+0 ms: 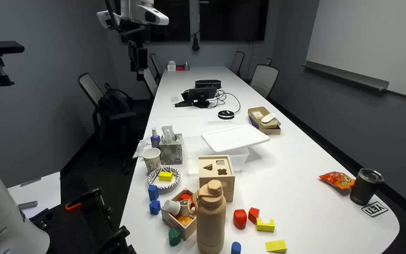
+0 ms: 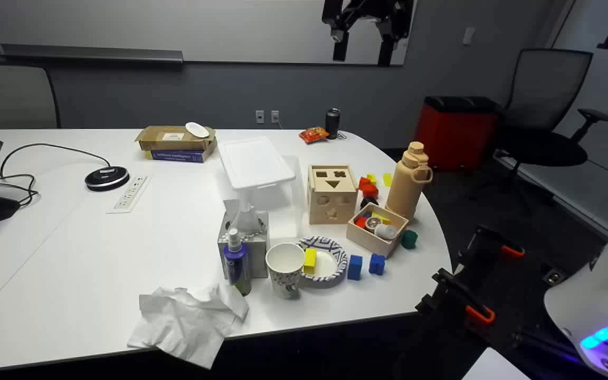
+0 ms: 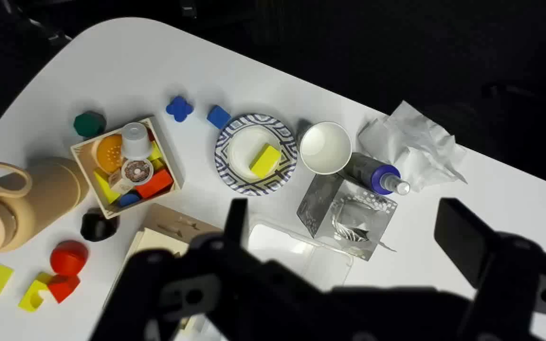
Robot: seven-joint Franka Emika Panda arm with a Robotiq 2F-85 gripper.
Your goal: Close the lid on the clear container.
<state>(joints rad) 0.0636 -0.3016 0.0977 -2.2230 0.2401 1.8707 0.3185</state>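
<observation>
The lid (image 1: 234, 137) is a flat whitish rectangular sheet. It lies tilted and askew across the clear container (image 1: 193, 146), raised at one end and covering only part of it. In an exterior view the lid (image 2: 256, 162) sits over the container's far side, and the container's near part (image 2: 283, 224) is uncovered. My gripper (image 2: 363, 55) is high above the table, open and empty, apart from both. In the wrist view my gripper (image 3: 344, 213) has its fingers wide apart. The container (image 3: 280, 241) shows partly between them; the rest is hidden behind the gripper.
A wooden shape-sorter block (image 2: 333, 198) stands close against the container. A tissue box (image 1: 171, 153), spray bottle (image 2: 237, 266), paper cup (image 2: 285, 269) and patterned plate (image 3: 225, 156) stand near it. A tall tan bottle (image 1: 211, 218) and a small toy-filled box (image 2: 367, 240) are beyond the block.
</observation>
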